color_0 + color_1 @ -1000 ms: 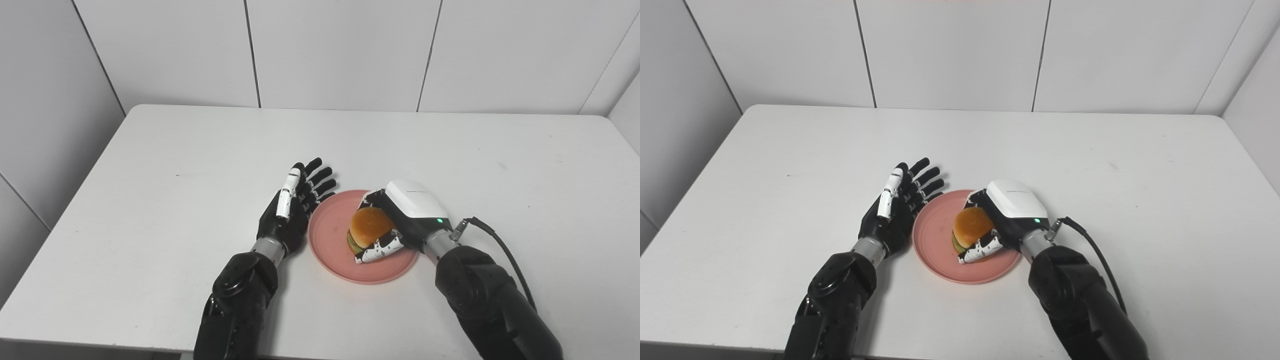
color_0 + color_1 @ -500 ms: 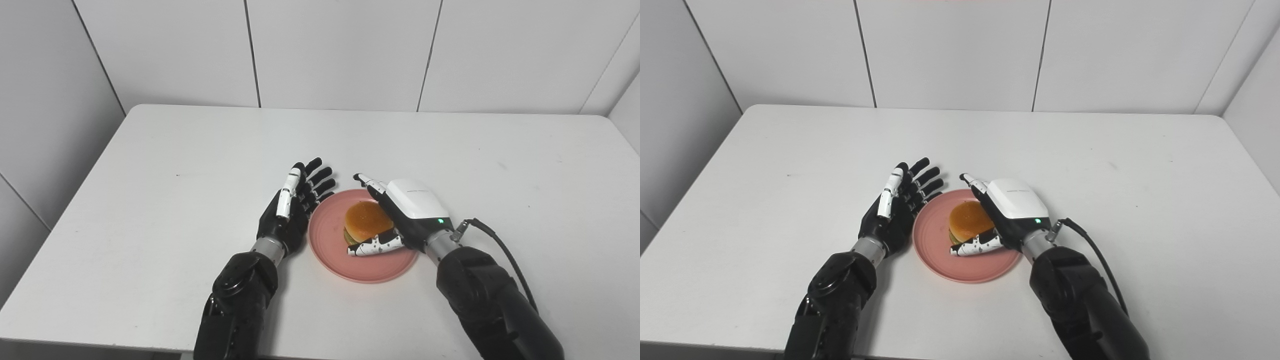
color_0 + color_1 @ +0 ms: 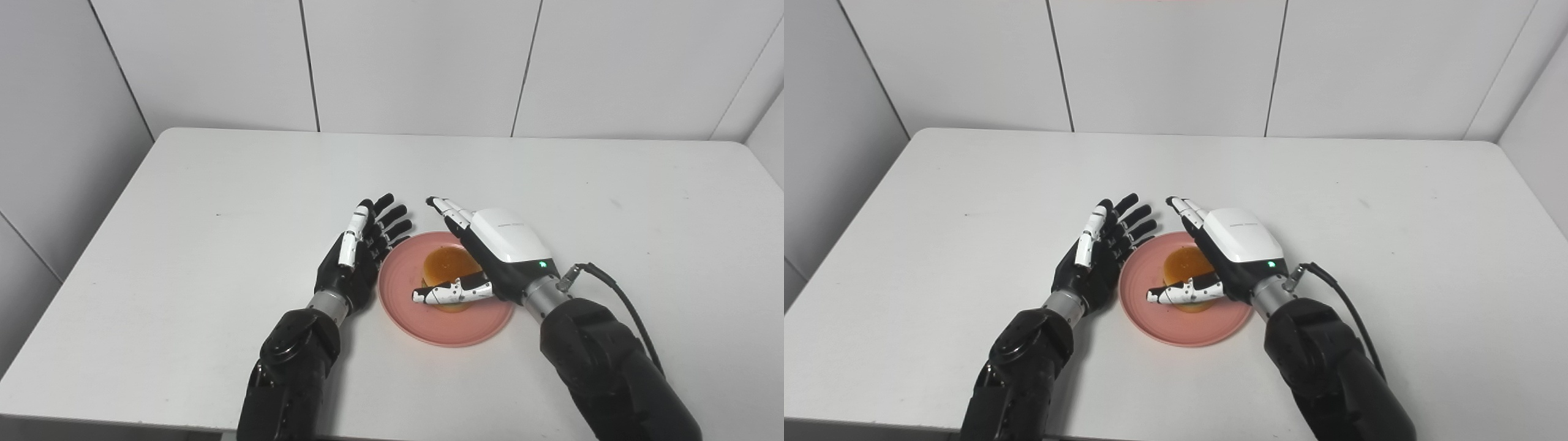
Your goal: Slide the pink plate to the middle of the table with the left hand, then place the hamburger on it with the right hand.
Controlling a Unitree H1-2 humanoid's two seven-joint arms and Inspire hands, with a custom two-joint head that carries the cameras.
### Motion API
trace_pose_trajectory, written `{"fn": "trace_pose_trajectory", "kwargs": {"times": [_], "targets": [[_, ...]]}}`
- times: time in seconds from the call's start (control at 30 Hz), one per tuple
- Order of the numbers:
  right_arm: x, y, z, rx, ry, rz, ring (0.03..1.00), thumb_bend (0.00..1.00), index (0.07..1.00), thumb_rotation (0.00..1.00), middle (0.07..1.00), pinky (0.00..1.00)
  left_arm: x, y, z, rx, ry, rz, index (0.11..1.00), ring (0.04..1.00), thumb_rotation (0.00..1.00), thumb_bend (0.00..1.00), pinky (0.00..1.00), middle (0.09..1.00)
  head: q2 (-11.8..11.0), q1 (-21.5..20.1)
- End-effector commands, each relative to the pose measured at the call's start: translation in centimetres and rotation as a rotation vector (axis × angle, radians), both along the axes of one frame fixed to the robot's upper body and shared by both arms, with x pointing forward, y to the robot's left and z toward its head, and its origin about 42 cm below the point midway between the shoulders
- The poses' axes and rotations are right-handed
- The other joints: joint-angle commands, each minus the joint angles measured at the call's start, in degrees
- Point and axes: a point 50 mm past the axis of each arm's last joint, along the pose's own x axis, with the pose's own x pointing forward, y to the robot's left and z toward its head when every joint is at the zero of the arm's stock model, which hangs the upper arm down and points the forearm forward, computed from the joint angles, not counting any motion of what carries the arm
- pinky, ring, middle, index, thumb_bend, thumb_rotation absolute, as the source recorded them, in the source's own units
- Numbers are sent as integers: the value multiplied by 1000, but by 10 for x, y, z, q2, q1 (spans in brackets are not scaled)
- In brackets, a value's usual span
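Observation:
The pink plate [image 3: 404, 293] lies near the middle of the white table, toward the front. On it sits the hamburger [image 3: 446, 264], its orange bun partly hidden behind my right hand [image 3: 490, 251]. That hand hovers over the burger's right side, open, fingers stretched out and thumb across the front, no longer gripping it. My left hand [image 3: 361, 254] stands open just left of the plate's rim, fingers spread and pointing away from me.
The table [image 3: 233, 184] is plain white, with bare surface to the left, right and far side. White wall panels [image 3: 404, 61] stand behind it. A black cable [image 3: 618, 306] loops off my right wrist.
My right hand opened and let go of the hamburger, which now rests on the plate; the hand has lifted slightly. Left hand and plate have not moved.

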Motion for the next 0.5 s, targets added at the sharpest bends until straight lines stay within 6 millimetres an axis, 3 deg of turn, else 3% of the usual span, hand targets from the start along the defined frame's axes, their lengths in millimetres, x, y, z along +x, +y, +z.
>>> {"fn": "trace_pose_trajectory", "kwargs": {"times": [0.0,0.17,0.2,0.27,0.37,0.47], "targets": [[3,-4,28,66,-83,30,893,998,968,785,949,802,5,3,9,21,-27,-4,909,892,1000,361,878,901,0,-1],[2,-23,33,239,-91,-8,891,980,988,803,958,745,4,7,16,24,-53,34,904,896,1000,360,883,902,-3,-4],[2,-28,33,298,-81,-20,934,949,998,807,986,803,4,9,18,30,-63,46,902,900,1000,360,892,904,-2,-4],[0,-36,34,394,-73,-46,948,938,1000,806,995,827,3,11,23,44,-86,65,901,901,1000,359,894,905,-3,-4],[-2,-47,26,520,-65,-93,990,910,1000,947,1000,927,2,15,28,68,-125,84,923,923,1000,377,936,931,-4,-4],[-2,-60,11,628,-21,-146,1000,917,1000,996,1000,948,-1,20,32,122,-173,114,949,954,1000,389,967,959,-6,-4]]}}
